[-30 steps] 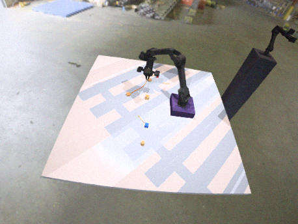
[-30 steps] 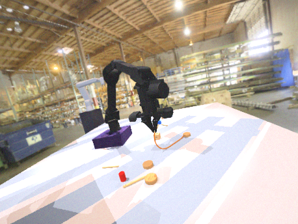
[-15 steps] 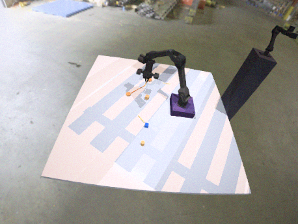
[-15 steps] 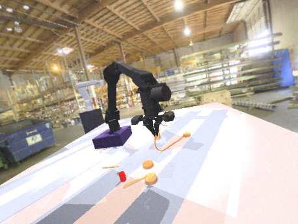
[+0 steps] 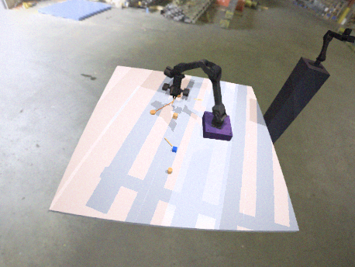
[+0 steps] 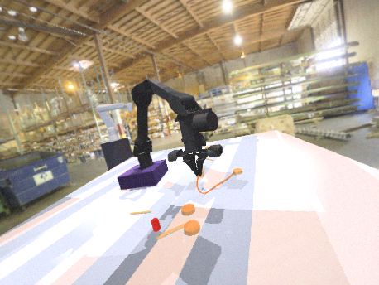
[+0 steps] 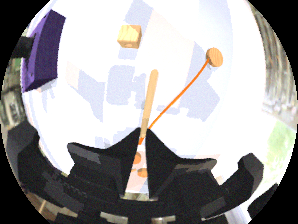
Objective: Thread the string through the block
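My gripper (image 5: 174,98) (image 6: 199,176) (image 7: 143,130) is shut on the wooden stick (image 7: 150,100) and holds it above the table. In the wrist view the stick points forward from the fingertips, its far end apart from the wooden block (image 5: 175,116) (image 7: 129,36), which sits ahead and to the left. A faint hole mark shows low on the block's near face. In the exterior view the block is largely behind the fingertips. The orange string (image 6: 221,185) (image 7: 182,94) runs from the fingertips to the round button (image 5: 153,112) (image 6: 237,171) (image 7: 214,57), outside the block.
The purple arm base (image 5: 217,130) (image 6: 142,176) (image 7: 46,55) stands to one side. A blue cube (image 5: 174,149), a loose stick (image 5: 168,142) and a wooden piece (image 5: 170,170) lie beyond the block. A red cylinder (image 6: 155,224), two discs (image 6: 188,209) (image 6: 191,227) and two sticks (image 6: 141,212) (image 6: 170,232) lie opposite.
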You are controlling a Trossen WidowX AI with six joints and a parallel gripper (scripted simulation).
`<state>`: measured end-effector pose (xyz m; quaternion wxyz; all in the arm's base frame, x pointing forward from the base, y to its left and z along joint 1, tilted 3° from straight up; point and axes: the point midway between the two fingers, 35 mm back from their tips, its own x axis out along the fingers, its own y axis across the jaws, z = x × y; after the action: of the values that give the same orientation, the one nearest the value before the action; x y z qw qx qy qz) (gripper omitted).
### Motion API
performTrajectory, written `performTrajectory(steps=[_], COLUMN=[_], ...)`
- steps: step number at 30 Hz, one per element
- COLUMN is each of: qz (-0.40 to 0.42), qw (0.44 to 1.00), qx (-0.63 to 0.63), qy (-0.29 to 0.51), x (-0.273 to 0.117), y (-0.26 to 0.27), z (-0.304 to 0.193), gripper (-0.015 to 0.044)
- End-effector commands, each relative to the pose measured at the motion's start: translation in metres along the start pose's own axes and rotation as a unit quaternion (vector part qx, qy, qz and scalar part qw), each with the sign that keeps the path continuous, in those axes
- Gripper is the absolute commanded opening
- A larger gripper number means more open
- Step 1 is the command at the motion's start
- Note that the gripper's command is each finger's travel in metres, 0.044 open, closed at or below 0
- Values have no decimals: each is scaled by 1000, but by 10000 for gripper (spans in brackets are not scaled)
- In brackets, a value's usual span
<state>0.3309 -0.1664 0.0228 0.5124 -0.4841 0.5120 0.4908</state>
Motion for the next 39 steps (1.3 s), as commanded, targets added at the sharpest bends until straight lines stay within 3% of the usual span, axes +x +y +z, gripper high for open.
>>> performTrajectory(steps=[1, 39], qz=[-1, -1], qw=[1000, 1000], qx=[0, 1], qy=[4, 9], x=[0, -1], y=[-1, -1], z=[-6, -55], gripper=[0, 0])
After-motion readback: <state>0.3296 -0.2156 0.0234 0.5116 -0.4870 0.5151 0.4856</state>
